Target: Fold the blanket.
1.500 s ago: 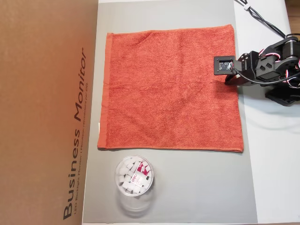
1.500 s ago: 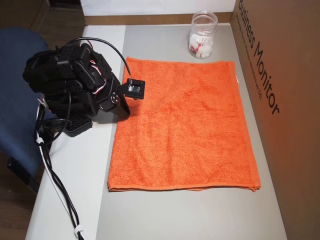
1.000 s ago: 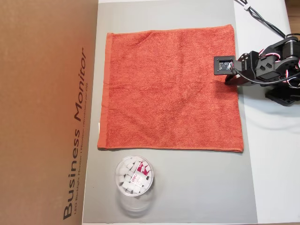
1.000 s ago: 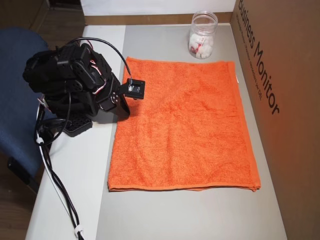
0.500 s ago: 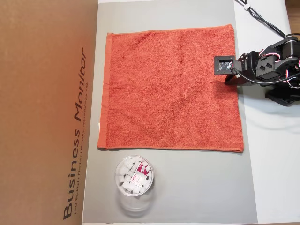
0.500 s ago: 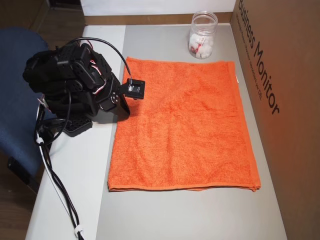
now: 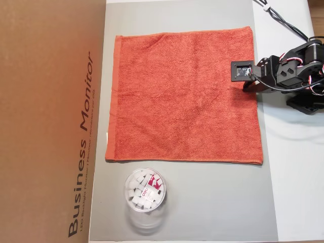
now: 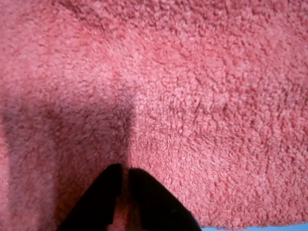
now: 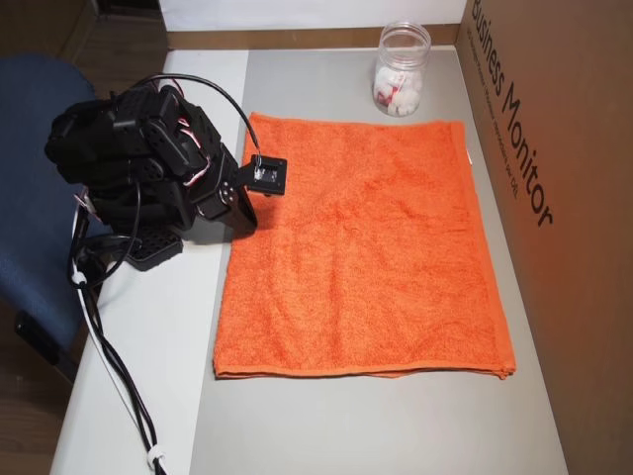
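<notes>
The blanket (image 7: 182, 96) is an orange-red terry towel lying flat and folded in half on a grey mat (image 7: 212, 202), seen in both overhead views (image 9: 366, 257). The black arm (image 7: 288, 73) sits folded low at the towel's right edge in an overhead view, its wrist camera box (image 7: 241, 70) over the cloth. In the wrist view, terry cloth (image 8: 202, 96) fills the frame. The gripper (image 8: 122, 168) pokes in from the bottom with its dark fingertips almost touching, only a sliver between them, just above the cloth. Nothing is held.
A big cardboard box (image 7: 50, 121) printed "Business Monitor" borders the mat on the side opposite the arm (image 9: 554, 198). A clear plastic jar (image 7: 145, 191) of white pieces stands beside the towel. Cables (image 9: 109, 366) trail from the arm's base, and a blue chair (image 9: 30, 198) sits behind it.
</notes>
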Robot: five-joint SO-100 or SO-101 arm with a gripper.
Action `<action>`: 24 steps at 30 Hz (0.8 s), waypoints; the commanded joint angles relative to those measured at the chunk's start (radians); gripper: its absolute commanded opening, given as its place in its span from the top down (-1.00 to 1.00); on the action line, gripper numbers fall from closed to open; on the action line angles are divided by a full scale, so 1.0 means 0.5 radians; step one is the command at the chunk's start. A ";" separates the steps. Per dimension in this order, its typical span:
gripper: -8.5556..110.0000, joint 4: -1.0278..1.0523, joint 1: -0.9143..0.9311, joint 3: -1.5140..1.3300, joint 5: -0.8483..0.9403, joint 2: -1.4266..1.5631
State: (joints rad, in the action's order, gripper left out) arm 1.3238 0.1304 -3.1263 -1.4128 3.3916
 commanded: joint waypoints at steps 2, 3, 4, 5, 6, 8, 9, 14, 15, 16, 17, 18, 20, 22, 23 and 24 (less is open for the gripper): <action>0.86 0.006 0.003 -0.015 0.015 0.018; 0.86 0.006 0.003 -0.015 0.015 0.018; 0.86 0.006 0.000 -0.015 0.015 0.018; 0.86 0.009 -0.009 -0.006 0.015 0.015; 0.86 0.012 -0.009 0.006 0.015 0.015; 0.86 0.009 -0.006 0.012 0.015 0.015; 0.86 0.003 0.003 0.015 0.015 0.015; 0.86 0.028 0.009 0.135 0.018 -0.055; 0.86 0.028 0.009 0.166 0.018 -0.107; 0.86 0.028 0.009 0.199 0.018 -0.166; 0.86 0.028 0.006 0.236 0.015 -0.233; 0.86 0.028 0.000 0.273 0.003 -0.301; 0.86 0.028 -0.009 0.365 -0.012 -0.439; 0.86 0.025 -0.012 0.466 -0.012 -0.571; 0.86 0.012 -0.012 0.512 0.003 -0.635; 0.86 0.003 -0.012 0.561 0.012 -0.693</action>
State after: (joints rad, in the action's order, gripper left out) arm 1.3330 0.1289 -2.9391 -1.4128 3.1201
